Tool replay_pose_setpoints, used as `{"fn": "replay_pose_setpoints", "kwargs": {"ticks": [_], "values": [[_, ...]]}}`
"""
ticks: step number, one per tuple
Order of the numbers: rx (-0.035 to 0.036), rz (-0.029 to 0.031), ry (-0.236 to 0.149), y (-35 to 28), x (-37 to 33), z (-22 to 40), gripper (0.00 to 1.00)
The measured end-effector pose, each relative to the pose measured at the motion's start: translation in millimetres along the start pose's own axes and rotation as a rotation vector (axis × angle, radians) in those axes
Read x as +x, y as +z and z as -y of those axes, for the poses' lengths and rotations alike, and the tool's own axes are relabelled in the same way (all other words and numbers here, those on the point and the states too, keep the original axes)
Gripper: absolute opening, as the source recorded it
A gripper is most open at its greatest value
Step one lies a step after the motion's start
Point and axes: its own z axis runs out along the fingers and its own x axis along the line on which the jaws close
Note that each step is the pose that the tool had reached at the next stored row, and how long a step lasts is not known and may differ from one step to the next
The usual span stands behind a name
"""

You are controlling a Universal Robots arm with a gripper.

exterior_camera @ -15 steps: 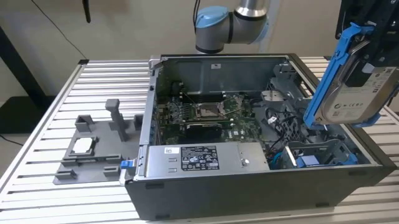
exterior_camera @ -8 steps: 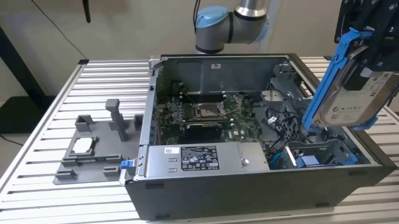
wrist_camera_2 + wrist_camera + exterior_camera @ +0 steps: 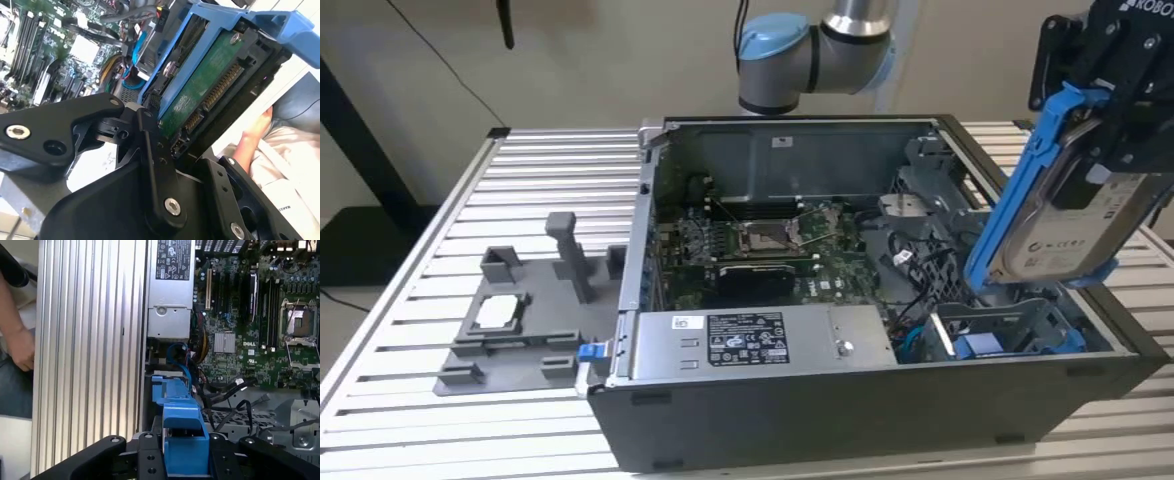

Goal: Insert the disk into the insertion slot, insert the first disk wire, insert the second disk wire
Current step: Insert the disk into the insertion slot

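Note:
My gripper [image 3: 1110,120] is shut on the disk [image 3: 1062,228], a silver-grey drive in a bright blue carrier. The disk hangs steeply tilted over the right front corner of the open computer case [image 3: 881,400]. Below it lies the insertion slot [image 3: 1003,335], a grey metal bay with blue tabs. The disk's lower edge sits just above the bay and I cannot tell if they touch. The second wrist view shows the disk's [image 3: 210,85] green circuit board and connector between my black fingers [image 3: 150,145]. In the first wrist view the blue carrier [image 3: 183,427] points down toward the bay. Blue wires [image 3: 179,357] coil beside it.
A silver power supply box [image 3: 747,340] with a black-and-white label lies to the exterior view's left of the bay. The motherboard [image 3: 767,240] fills the case floor. A grey fixture [image 3: 520,320] stands on the slatted table [image 3: 400,330]. A person's hand [image 3: 20,345] rests beside the table.

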Motion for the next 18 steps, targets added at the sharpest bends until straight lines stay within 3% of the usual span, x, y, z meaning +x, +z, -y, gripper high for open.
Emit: {"fn": "replay_pose_setpoints", "kwargs": {"ticks": [5,18], "values": [[0.0013,-0.0013,-0.023,8.9,-0.5,0.8,0.33],[0.0022,-0.002,-0.039,31.9,-1.6,2.5,0.33]]}}
